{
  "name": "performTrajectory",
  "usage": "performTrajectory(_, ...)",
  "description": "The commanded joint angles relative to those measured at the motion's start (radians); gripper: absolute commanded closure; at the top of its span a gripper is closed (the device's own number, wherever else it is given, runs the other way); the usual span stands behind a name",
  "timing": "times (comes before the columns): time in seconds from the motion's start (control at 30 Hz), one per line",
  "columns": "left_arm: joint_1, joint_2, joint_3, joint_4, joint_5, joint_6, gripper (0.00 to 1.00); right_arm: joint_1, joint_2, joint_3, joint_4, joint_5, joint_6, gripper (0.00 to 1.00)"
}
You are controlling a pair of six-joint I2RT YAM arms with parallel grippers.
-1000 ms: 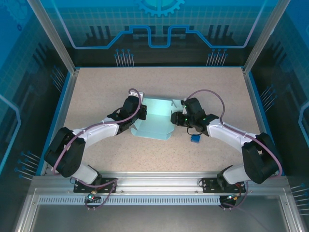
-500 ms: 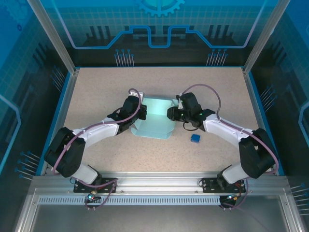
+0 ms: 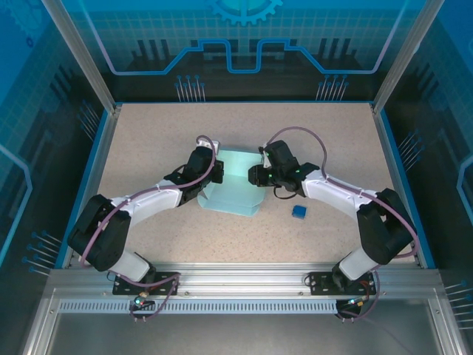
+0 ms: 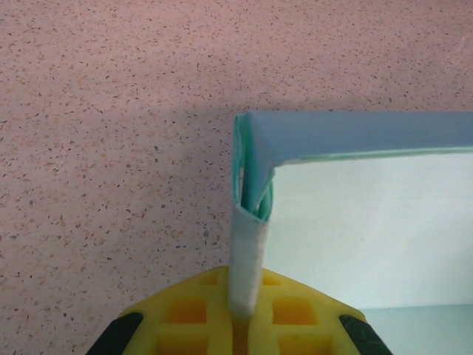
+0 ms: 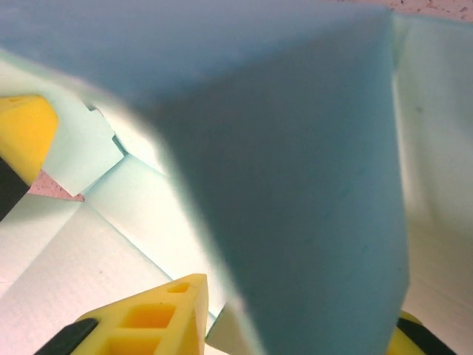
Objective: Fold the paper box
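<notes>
Pale aqua card is what you are working: the paper box (image 3: 235,188) sits half-formed at the middle of the speckled tabletop (image 3: 148,140), between your two arms. Your left gripper (image 3: 214,177) has its jaws pinching the box's folded left wall, the doubled card standing upright between the yellow pads (image 4: 185,314). Your right gripper (image 3: 255,175) reaches over the box's right side with jaws spread, a raised flap blurred between them. A small dark blue cube (image 3: 298,212) rests nearby, apart from the box.
</notes>
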Motion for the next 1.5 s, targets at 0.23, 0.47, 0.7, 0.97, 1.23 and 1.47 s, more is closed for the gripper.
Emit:
performTrajectory(0.23,-0.006,-0.007,-0.007,0.022,0.001,0.004,1.0,-0.003,-0.105,0.056,-0.175,0.057,-0.168,0.61)
performTrajectory(0.47,-0.004,-0.007,-0.006,0.022,0.006,0.0,1.0,-0.029,-0.196,0.073,-0.277,0.055,-0.265,0.58)
performTrajectory(0.7,0.007,-0.016,-0.011,0.016,0.022,-0.008,1.0,-0.113,-0.366,0.022,-0.337,0.037,-0.366,0.57)
performTrajectory(0.97,0.013,-0.039,-0.011,0.006,0.065,-0.026,1.0,-0.386,-0.449,-0.151,-0.232,-0.137,-0.365,0.57)
performTrajectory(1.23,0.014,-0.069,-0.011,-0.006,0.082,-0.029,1.0,-0.395,-0.306,-0.223,-0.058,-0.333,-0.381,0.61)
performTrajectory(1.47,0.014,-0.067,-0.008,-0.004,0.1,-0.033,1.0,-0.359,-0.262,-0.197,0.004,-0.419,-0.406,0.61)
